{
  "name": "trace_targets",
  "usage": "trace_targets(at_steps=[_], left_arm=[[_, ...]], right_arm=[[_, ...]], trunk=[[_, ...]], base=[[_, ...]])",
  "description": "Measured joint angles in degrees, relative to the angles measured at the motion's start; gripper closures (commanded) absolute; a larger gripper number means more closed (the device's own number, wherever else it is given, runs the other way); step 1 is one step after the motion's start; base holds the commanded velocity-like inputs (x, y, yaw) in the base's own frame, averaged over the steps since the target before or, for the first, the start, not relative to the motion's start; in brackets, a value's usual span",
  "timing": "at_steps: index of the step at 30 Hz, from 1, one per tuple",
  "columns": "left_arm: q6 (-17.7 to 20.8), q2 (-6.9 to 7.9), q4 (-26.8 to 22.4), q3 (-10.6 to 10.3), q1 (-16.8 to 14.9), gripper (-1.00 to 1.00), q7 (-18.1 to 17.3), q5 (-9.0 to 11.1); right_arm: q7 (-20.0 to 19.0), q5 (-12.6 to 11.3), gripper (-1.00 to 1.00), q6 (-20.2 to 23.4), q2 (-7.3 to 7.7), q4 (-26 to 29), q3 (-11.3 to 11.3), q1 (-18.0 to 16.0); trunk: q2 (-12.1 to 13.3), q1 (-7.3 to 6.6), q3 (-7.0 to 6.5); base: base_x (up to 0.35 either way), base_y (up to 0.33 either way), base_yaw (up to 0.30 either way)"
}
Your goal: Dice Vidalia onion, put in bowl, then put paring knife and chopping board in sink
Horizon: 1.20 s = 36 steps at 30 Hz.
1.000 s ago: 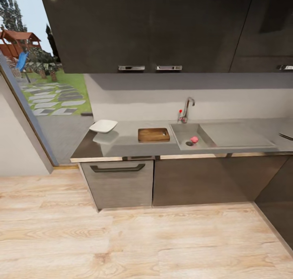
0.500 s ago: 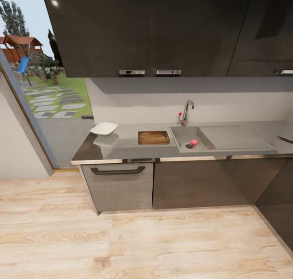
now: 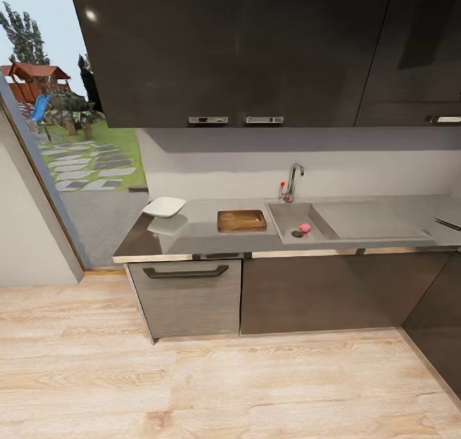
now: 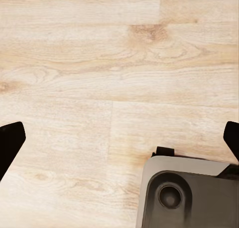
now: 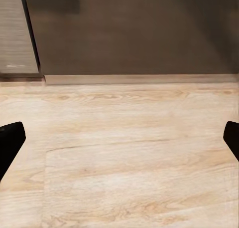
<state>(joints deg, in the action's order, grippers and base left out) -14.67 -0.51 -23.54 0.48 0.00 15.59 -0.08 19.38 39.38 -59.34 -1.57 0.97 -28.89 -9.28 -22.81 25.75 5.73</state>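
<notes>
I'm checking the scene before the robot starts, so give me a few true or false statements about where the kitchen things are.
1. The Vidalia onion lies in the sink. True.
2. The chopping board is in the sink. False: it lies on the countertop, beside the sink.
3. The bowl sits between board and sink. False: it sits on the board's far side, near the counter's end.
4. Both grippers are open, above wooden floor. True.
</notes>
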Motion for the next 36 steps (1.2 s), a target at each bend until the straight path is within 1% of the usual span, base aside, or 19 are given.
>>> trace_targets(at_steps=[30, 36], left_arm=[[0.0, 0.0, 0.1, 0.0, 0.0, -1.0, 0.0, 0.0], [0.0, 0.0, 0.1, 0.0, 0.0, -1.0, 0.0, 0.0]], right_arm=[[0.0, 0.0, -1.0, 0.0, 0.0, 0.0, 0.0, 0.0], [0.0, 0.0, -1.0, 0.0, 0.0, 0.2, -0.1, 0.0]], trunk=[[0.0, 0.0, -2.73], [0.0, 0.0, -3.03]], base=[[0.0, 0.0, 0.0], [0.0, 0.0, 0.0]])
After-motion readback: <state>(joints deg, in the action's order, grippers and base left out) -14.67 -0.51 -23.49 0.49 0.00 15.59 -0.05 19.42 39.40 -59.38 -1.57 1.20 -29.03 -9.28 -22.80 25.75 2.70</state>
